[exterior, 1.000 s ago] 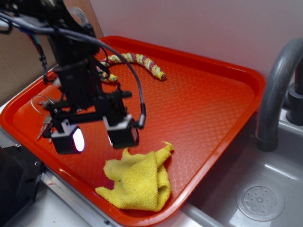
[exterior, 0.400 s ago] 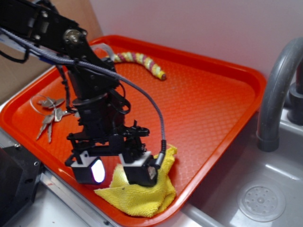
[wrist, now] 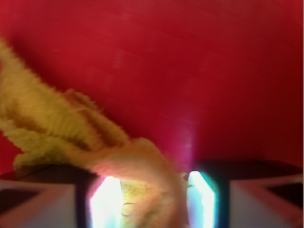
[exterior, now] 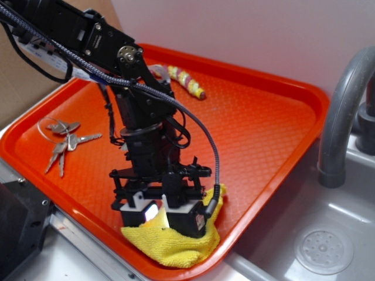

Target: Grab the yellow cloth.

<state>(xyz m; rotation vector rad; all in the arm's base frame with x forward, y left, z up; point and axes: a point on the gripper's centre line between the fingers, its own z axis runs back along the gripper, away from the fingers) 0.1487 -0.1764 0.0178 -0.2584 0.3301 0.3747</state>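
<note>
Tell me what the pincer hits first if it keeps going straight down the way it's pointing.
The yellow cloth: the pincer points down at it, a fold already between the fingers in the wrist view. Beneath that lies the orange tray.

A matte black robot arm (exterior: 140, 117), built from boxy segments, with a round silver joint hub and a grey braided cable looping down its side. Its gripper (exterior: 166, 218) carries blocky black jaws with glowing white inner faces.
</note>
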